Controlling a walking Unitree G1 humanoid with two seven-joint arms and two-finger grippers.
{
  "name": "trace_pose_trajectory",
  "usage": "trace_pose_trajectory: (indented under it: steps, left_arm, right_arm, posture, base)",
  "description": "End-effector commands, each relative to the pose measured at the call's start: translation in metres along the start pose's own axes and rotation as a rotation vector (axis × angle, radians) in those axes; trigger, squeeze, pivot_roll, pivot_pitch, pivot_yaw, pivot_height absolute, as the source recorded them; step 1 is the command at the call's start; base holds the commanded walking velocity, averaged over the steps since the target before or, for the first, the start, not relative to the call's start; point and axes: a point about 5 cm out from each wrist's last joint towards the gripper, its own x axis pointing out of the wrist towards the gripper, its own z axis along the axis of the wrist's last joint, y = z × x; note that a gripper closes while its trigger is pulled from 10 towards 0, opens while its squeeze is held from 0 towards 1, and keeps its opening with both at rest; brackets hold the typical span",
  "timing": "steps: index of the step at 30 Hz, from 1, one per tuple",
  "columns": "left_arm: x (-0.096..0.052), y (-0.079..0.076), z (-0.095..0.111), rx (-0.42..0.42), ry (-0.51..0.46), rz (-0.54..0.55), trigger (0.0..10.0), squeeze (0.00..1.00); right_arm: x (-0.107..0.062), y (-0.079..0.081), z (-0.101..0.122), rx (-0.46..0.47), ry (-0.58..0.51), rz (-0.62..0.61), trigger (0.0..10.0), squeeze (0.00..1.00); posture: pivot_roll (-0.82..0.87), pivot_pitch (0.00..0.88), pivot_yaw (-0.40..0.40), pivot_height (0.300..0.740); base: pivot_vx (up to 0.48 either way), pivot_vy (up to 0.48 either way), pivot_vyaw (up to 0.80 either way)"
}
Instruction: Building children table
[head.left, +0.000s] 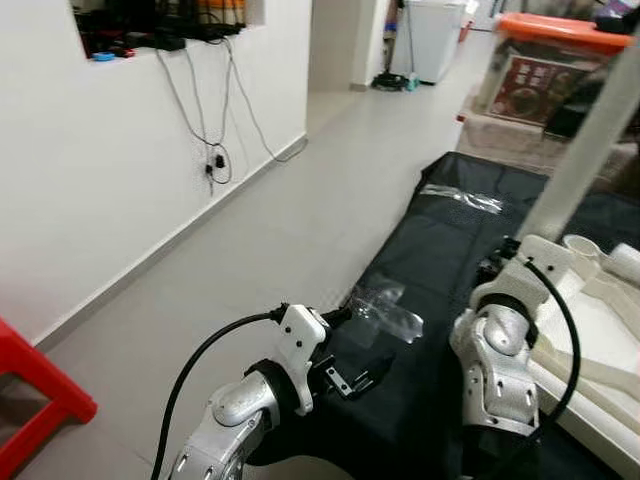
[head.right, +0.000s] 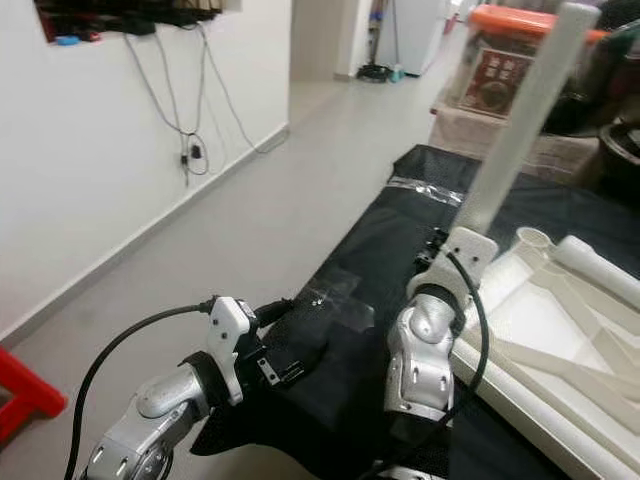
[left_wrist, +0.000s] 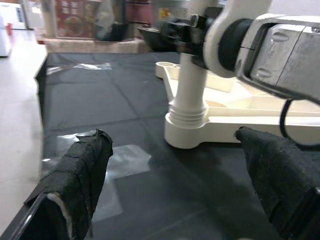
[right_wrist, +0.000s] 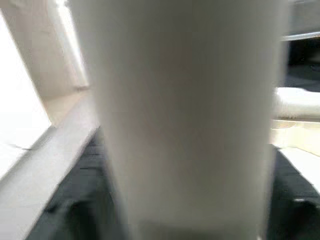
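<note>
The white child's table top lies upside down on a black sheet. A white table leg stands upright in its near corner socket. My right gripper is shut around this leg a little above the socket, and the leg looms close in the right wrist view. My left gripper hovers open over the sheet's near edge, to the left of the socket, with nothing between its cloth-wrapped fingers.
Clear plastic wrap lies on the sheet by my left gripper. Another white leg rests on the table's underside. A white wall with hanging cables runs along the left. A red stool stands at the lower left, an orange-lidded box beyond.
</note>
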Motion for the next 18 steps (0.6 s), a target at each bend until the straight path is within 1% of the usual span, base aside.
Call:
trace_pose_trajectory:
  steps: [1, 2, 3, 4, 5, 7, 8, 9, 10, 11, 13, 14, 15, 16, 18]
  left_arm:
    - [0.000, 0.000, -0.002, 0.007, 0.007, -0.006, 10.0, 0.00]
    - [-0.001, 0.001, -0.002, 0.008, 0.006, -0.006, 10.0, 0.00]
    - [-0.001, 0.001, -0.002, 0.008, 0.006, -0.006, 10.0, 0.00]
    - [-0.001, 0.001, -0.003, 0.008, 0.007, -0.006, 10.0, 0.00]
    - [-0.001, 0.001, -0.003, 0.008, 0.007, -0.006, 10.0, 0.00]
    - [0.000, 0.002, -0.004, 0.006, 0.008, -0.007, 10.0, 0.00]
    - [0.000, 0.002, -0.004, 0.006, 0.008, -0.007, 10.0, 0.00]
    - [0.000, 0.002, -0.004, 0.006, 0.009, -0.009, 10.0, 0.00]
    - [0.000, 0.002, -0.004, 0.006, 0.009, -0.009, 10.0, 0.00]
    - [0.001, 0.002, -0.004, 0.006, 0.009, -0.010, 10.0, 0.00]
    - [0.002, 0.002, -0.005, 0.007, 0.009, -0.013, 10.0, 0.00]
    - [0.002, 0.002, -0.005, 0.007, 0.009, -0.013, 10.0, 0.00]
    - [0.003, 0.002, -0.005, 0.008, 0.008, -0.014, 10.0, 0.00]
    - [0.003, 0.002, -0.005, 0.008, 0.008, -0.014, 10.0, 0.00]
    - [0.004, 0.002, -0.005, 0.010, 0.006, -0.017, 10.0, 0.00]
  right_arm:
    - [-0.002, 0.006, -0.003, 0.022, -0.001, 0.039, 10.0, 1.00]
    - [0.001, 0.008, -0.001, 0.033, -0.026, 0.117, 10.0, 0.51]
    - [0.001, 0.008, -0.001, 0.033, -0.026, 0.117, 10.0, 0.51]
    - [0.006, 0.008, 0.000, 0.061, -0.027, 0.201, 10.0, 0.00]
    - [0.006, 0.008, 0.000, 0.061, -0.027, 0.201, 10.0, 0.00]
    - [0.016, 0.003, -0.001, 0.084, 0.020, 0.472, 10.0, 0.00]
    - [0.016, 0.003, -0.001, 0.084, 0.020, 0.472, 10.0, 0.00]
    - [0.017, 0.001, -0.001, 0.074, 0.064, 0.647, 10.0, 0.00]
    - [0.017, 0.001, -0.001, 0.074, 0.064, 0.647, 10.0, 0.00]
    - [0.015, -0.001, -0.001, 0.062, 0.106, 0.788, 10.0, 0.00]
    - [0.010, -0.003, -0.001, 0.022, 0.185, 1.022, 10.0, 0.00]
    - [0.010, -0.003, -0.001, 0.022, 0.185, 1.022, 10.0, 0.00]
    - [0.008, -0.003, -0.001, 0.005, 0.208, 1.098, 10.0, 0.00]
    - [0.008, -0.003, -0.001, 0.005, 0.208, 1.098, 10.0, 0.00]
    - [0.003, 0.002, 0.003, -0.044, 0.240, 1.307, 10.0, 0.00]
  posture:
    - [0.17, 0.000, -0.051, 0.740]
    - [0.17, 0.000, -0.053, 0.740]
    - [0.17, 0.000, -0.053, 0.740]
    - [0.17, 0.000, -0.053, 0.740]
    - [0.17, 0.000, -0.053, 0.740]
    - [0.16, 0.000, -0.048, 0.740]
    - [0.16, 0.000, -0.048, 0.740]
    - [0.16, 0.000, -0.048, 0.740]
    - [0.16, 0.000, -0.048, 0.740]
    - [0.16, 0.000, -0.046, 0.740]
    - [0.16, 0.000, -0.049, 0.740]
    - [0.16, 0.000, -0.049, 0.740]
    - [0.16, 0.000, -0.049, 0.740]
    - [0.16, 0.000, -0.049, 0.740]
    - [0.17, 0.000, -0.055, 0.740]
  base:
    - [0.000, 0.000, 0.00]
    - [0.000, 0.000, 0.00]
    - [0.000, 0.000, 0.00]
    - [0.000, 0.000, 0.00]
    - [0.000, 0.000, 0.00]
    - [0.000, 0.000, 0.00]
    - [0.000, 0.000, 0.00]
    - [0.000, 0.000, 0.00]
    - [0.000, 0.000, 0.00]
    - [0.000, 0.000, 0.00]
    - [0.000, 0.000, 0.00]
    - [0.000, 0.000, 0.00]
    - [0.000, 0.000, 0.00]
    - [0.000, 0.000, 0.00]
    - [0.000, 0.000, 0.00]
